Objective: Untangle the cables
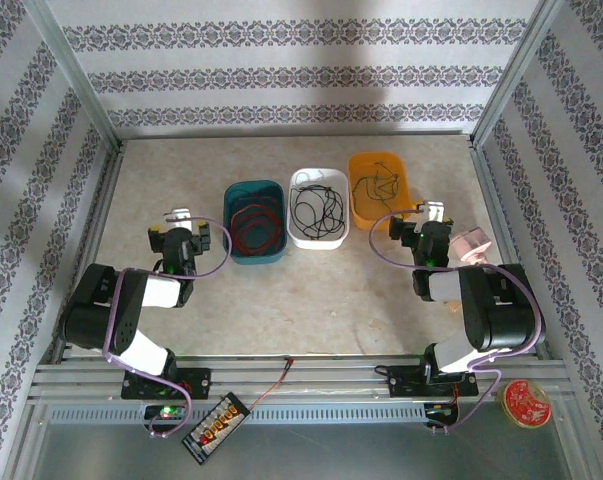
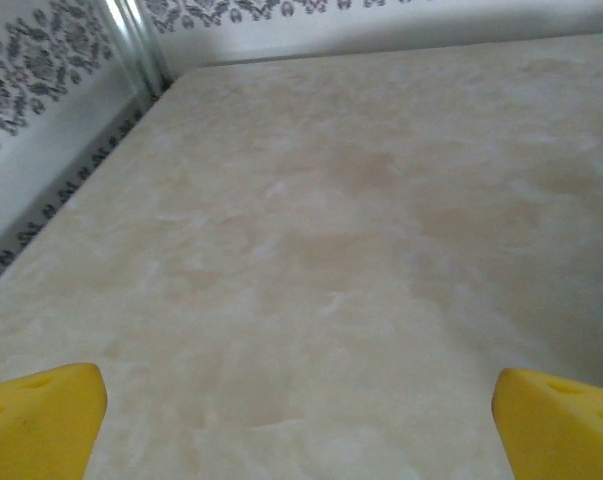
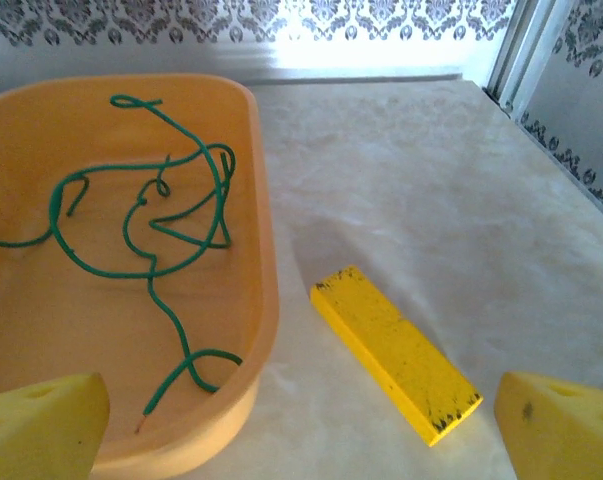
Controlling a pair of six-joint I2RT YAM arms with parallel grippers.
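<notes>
Three trays stand in a row at the back of the table. A red cable (image 1: 255, 226) is coiled in the teal tray (image 1: 231, 195), a black cable (image 1: 318, 207) lies in the white tray (image 1: 299, 236), and a green cable (image 1: 379, 188) lies in the orange tray (image 1: 401, 170). In the right wrist view the green cable (image 3: 161, 220) loops loosely inside the orange tray (image 3: 266, 260). My left gripper (image 1: 181, 215) (image 2: 301, 435) is open over bare table, left of the teal tray. My right gripper (image 1: 433, 211) (image 3: 301, 440) is open just right of the orange tray, holding nothing.
A yellow block (image 3: 394, 352) lies flat on the table between the right fingers, beside the orange tray. A black circuit board (image 1: 216, 425) with a red wire sits on the front rail. A red round object (image 1: 526, 402) lies at the front right. Patterned walls enclose the table.
</notes>
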